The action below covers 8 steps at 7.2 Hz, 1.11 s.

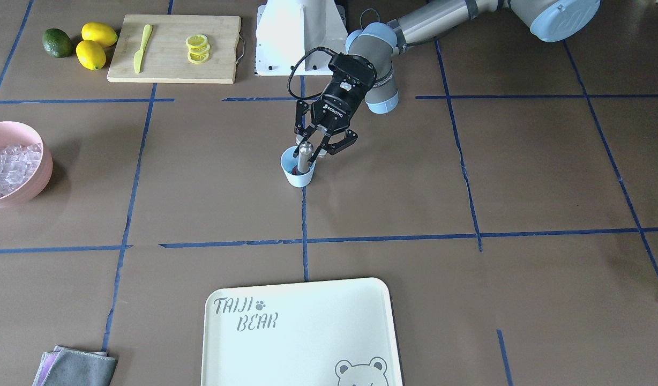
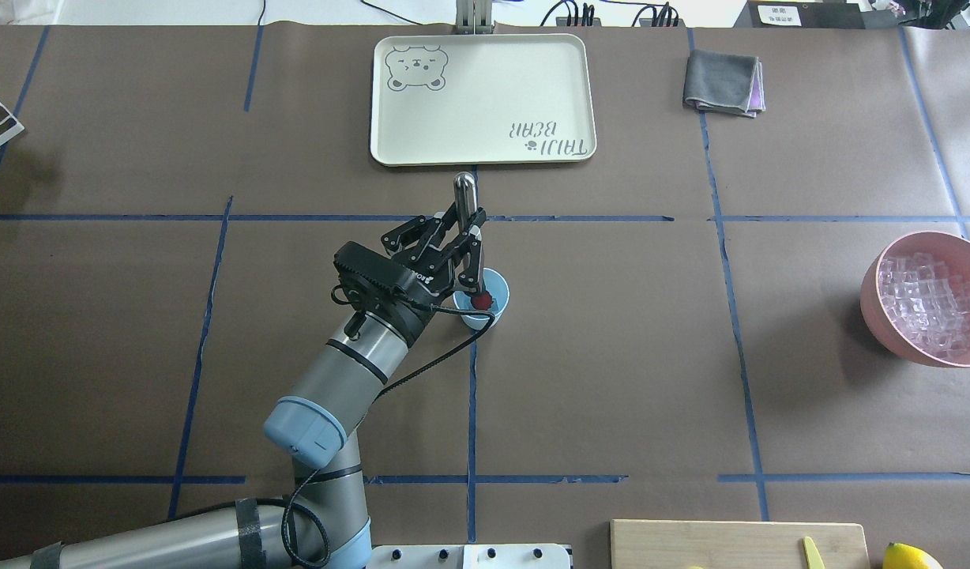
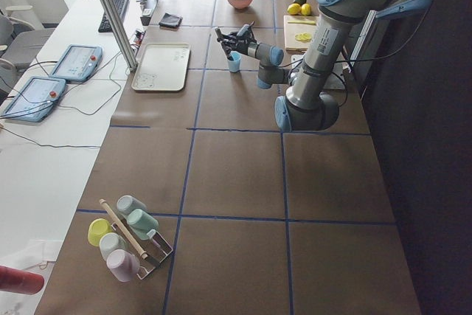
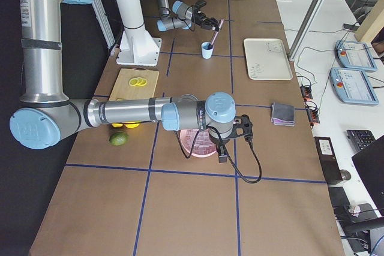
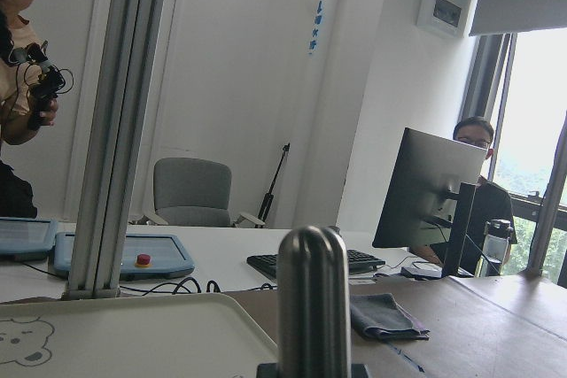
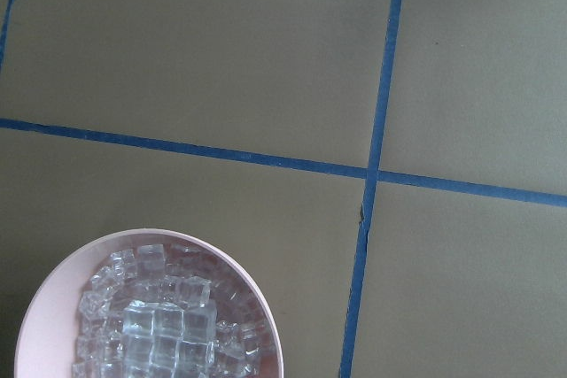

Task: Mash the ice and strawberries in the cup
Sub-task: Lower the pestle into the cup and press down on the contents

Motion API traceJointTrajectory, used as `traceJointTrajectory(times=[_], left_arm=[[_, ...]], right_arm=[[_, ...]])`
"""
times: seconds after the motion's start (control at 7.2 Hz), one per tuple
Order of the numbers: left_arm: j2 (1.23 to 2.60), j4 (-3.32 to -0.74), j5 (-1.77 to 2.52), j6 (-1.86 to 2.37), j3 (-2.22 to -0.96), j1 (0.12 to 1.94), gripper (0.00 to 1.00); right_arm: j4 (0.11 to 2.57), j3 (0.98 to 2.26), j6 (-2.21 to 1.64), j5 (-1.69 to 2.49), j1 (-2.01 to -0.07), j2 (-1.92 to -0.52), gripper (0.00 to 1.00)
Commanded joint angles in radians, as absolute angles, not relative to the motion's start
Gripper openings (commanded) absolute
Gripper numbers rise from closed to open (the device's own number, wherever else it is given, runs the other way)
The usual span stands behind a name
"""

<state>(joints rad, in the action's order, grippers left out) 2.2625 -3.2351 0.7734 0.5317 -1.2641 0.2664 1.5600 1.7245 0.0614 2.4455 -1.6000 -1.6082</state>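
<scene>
The pale-blue cup (image 2: 487, 312) stands near the table's middle and also shows in the front view (image 1: 298, 176). A small red strawberry (image 2: 481, 300) lies inside it. My left gripper (image 2: 468, 235) is shut on an upright steel muddler (image 2: 464, 192) whose lower end is in the cup. The muddler's rounded top shows in the left wrist view (image 5: 312, 298). The ice (image 2: 930, 303) lies in a pink bowl (image 2: 876, 312) at the table's right. I cannot tell if any ice is in the cup. My right gripper (image 4: 219, 144) hangs above the bowl and shows only in the right side view. It is open.
A cream tray (image 2: 390, 118) lies beyond the cup. A grey cloth (image 2: 722, 81) is at the far right. A cutting board (image 1: 168, 67) holds lemon slices (image 1: 197, 48) and a yellow knife (image 1: 142, 47), with lemons (image 1: 90, 53) and an avocado (image 1: 58, 43) beside it.
</scene>
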Motion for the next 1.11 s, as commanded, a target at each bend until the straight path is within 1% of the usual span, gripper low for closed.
traceJointTrajectory(times=[0.0, 0.42, 0.83, 0.97], left_arm=[[2.266, -3.237, 0.772, 0.532, -1.255, 0.264, 0.0], [2.267, -3.237, 0.772, 0.535, -1.265, 0.264, 0.0], [2.225, -3.229, 0.81, 0.526, -1.386, 0.304, 0.0], [2.206, -3.218, 0.839, 0.523, -1.452, 0.319, 0.0]], right_arm=[[1.562, 1.726, 0.061, 2.447, -1.6, -1.608, 1.0], [1.562, 1.726, 0.061, 2.447, -1.6, -1.606, 1.0], [1.559, 1.723, 0.061, 2.445, -1.6, -1.606, 1.0], [1.559, 1.721, 0.061, 2.445, -1.6, -1.608, 1.0]])
